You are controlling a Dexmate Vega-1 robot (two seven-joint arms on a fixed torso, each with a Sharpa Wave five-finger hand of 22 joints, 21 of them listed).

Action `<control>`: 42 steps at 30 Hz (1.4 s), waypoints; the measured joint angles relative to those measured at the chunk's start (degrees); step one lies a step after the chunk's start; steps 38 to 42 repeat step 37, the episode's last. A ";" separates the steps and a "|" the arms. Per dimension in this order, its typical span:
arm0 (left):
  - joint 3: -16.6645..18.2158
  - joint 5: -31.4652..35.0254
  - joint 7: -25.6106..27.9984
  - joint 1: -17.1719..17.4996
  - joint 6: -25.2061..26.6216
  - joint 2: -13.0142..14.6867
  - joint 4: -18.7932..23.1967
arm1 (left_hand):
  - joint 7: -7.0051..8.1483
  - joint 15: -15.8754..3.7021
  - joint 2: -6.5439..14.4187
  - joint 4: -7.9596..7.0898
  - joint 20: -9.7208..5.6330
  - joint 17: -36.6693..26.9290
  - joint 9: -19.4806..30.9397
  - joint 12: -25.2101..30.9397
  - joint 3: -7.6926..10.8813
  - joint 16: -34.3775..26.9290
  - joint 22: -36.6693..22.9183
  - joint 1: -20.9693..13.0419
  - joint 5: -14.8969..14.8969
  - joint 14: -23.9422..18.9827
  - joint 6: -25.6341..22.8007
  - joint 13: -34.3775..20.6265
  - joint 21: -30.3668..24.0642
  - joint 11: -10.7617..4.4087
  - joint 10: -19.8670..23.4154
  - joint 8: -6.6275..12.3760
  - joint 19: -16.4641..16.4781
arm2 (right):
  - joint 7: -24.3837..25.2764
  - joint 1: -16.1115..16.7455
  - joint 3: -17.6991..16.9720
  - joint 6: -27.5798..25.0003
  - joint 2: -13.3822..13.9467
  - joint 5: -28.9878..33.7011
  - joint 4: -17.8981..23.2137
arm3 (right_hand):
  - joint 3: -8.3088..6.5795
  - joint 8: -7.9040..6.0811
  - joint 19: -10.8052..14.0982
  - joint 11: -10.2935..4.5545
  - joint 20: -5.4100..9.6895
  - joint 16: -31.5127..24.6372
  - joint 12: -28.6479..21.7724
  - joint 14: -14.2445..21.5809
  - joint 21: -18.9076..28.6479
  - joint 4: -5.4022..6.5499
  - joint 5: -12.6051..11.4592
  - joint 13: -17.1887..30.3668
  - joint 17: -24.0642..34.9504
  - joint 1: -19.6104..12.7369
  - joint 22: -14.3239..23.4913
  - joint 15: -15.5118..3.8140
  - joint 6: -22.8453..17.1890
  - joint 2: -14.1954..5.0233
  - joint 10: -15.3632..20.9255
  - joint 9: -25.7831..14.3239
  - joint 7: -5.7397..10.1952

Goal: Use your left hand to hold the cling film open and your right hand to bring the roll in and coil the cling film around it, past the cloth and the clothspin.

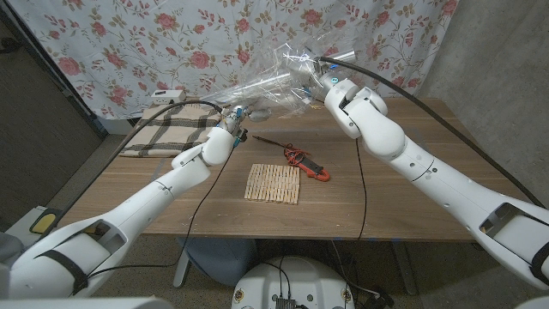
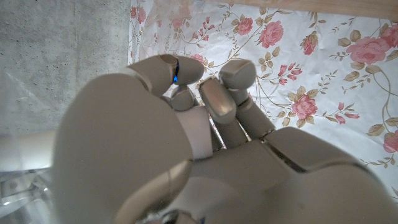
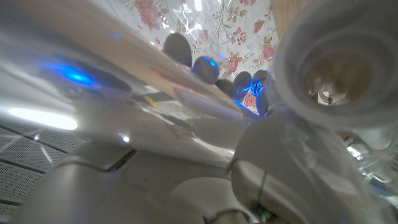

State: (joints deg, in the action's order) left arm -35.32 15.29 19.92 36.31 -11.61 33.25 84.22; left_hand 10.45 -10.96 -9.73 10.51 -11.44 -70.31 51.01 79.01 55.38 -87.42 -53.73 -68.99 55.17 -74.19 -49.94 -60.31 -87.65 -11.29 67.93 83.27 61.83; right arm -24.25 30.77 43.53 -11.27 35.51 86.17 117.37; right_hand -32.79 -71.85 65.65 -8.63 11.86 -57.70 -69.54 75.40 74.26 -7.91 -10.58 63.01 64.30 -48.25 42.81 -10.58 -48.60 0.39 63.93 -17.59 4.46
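Over the brown wooden tabletop (image 1: 171,197) we see the crumpled clear cling film (image 1: 257,90) stretched in the air between our hands. It looks light, soft and clingy, so we judge it best pinched at an edge. Our right hand (image 1: 330,81) grips the pale stiff cardboard roll (image 3: 339,59); our left hand (image 1: 233,118) pinches the film's lower end.

Clear cling film (image 1: 257,88) stretched airborne, roll (image 1: 276,79) raised.
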 measured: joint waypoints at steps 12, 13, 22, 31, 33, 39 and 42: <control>0.43 0.93 0.62 1.46 1.04 0.29 2.72 | 0.00 0.00 0.00 0.00 0.01 0.00 0.00 0.00 0.00 0.00 0.01 0.00 0.00 0.00 0.00 0.00 0.00 0.00 0.00 0.00 0.00 | -0.49 1.31 -0.67 0.50 0.54 0.23 1.26 | 0.00 0.00 -0.12 -0.07 -0.12 0.06 0.00 -0.01 -0.01 0.00 0.00 0.00 -0.07 0.08 -0.01 -0.01 0.12 -0.08 -0.07 0.21 0.06; 0.44 1.00 0.63 1.56 1.14 0.32 2.85 | 0.00 0.00 0.00 0.00 0.01 0.00 0.00 0.00 0.00 0.00 0.03 0.00 0.00 0.00 0.00 0.00 0.00 0.00 0.00 0.00 0.00 | -0.50 1.51 -0.75 0.51 0.59 0.23 1.37 | 0.00 0.00 -0.19 0.00 -0.19 0.08 0.00 -0.01 -0.01 0.00 0.00 0.00 -0.07 0.08 -0.01 -0.01 0.12 -0.08 0.00 0.17 0.06; 0.53 1.57 0.94 2.09 1.80 0.51 3.87 | 0.00 0.00 0.00 0.00 0.01 0.00 0.00 0.00 0.00 0.00 0.02 0.00 0.00 0.01 0.00 0.00 0.00 0.00 0.00 0.00 -0.01 | -0.51 2.42 -1.18 0.58 0.88 0.32 2.03 | 0.00 -0.02 -0.07 0.08 -0.07 0.14 0.01 -0.17 -0.05 0.00 0.00 0.00 -0.07 0.09 -0.47 -0.17 0.13 -0.09 0.08 0.32 0.05; 0.98 1.97 1.13 3.36 2.44 0.94 5.82 | 0.00 0.01 0.00 0.00 0.01 0.00 0.00 0.00 0.00 0.00 -0.11 0.00 0.00 0.01 0.00 0.00 0.00 0.00 0.00 0.00 -0.01 | -0.51 2.96 -1.56 0.90 0.99 0.38 2.26 | 0.00 -0.02 -0.08 0.08 -0.07 0.48 0.26 -0.10 -0.13 0.00 0.00 0.00 -0.08 0.09 -0.51 -0.10 0.14 -0.09 0.07 0.31 0.04; 1.05 2.04 1.16 3.54 2.50 0.95 6.08 | 0.00 0.01 0.00 0.00 0.01 0.00 0.00 0.00 0.00 0.00 -0.11 0.00 0.00 0.01 0.00 0.00 0.00 0.00 0.00 0.00 -0.01 | -0.45 3.01 -1.63 0.96 1.01 0.32 2.26 | 0.00 -0.02 -0.08 0.07 -0.07 0.51 0.27 -0.10 -0.24 0.00 0.00 0.00 -1.06 0.09 -0.51 -0.10 0.15 -0.09 0.07 0.31 0.03; 1.07 2.27 1.23 3.64 2.68 0.95 6.34 | 0.00 0.01 0.00 0.00 0.02 0.00 0.00 0.00 0.00 0.00 -0.11 0.00 0.00 0.01 0.00 0.00 0.00 0.00 0.00 0.00 -0.01 | -0.18 3.11 -1.86 1.12 1.13 0.06 2.26 | 0.00 -0.23 -0.08 0.01 -0.07 0.51 0.28 -0.10 -0.24 0.00 0.00 0.00 -1.07 0.09 -0.51 -0.10 0.23 -0.09 0.01 0.31 -0.05; 1.07 2.27 1.23 3.64 2.68 0.95 6.34 | 0.00 0.01 0.00 0.00 0.02 0.00 0.00 0.00 0.00 0.00 -0.11 0.00 0.00 0.01 0.00 0.00 0.00 0.00 0.00 0.00 -0.01 | -0.18 3.11 -1.86 1.12 1.13 0.06 2.26 | 0.00 -0.23 -0.08 0.01 -0.07 0.51 0.28 -0.10 -0.24 0.00 0.00 0.00 -1.07 0.09 -0.51 -0.10 0.23 -0.09 0.01 0.31 -0.05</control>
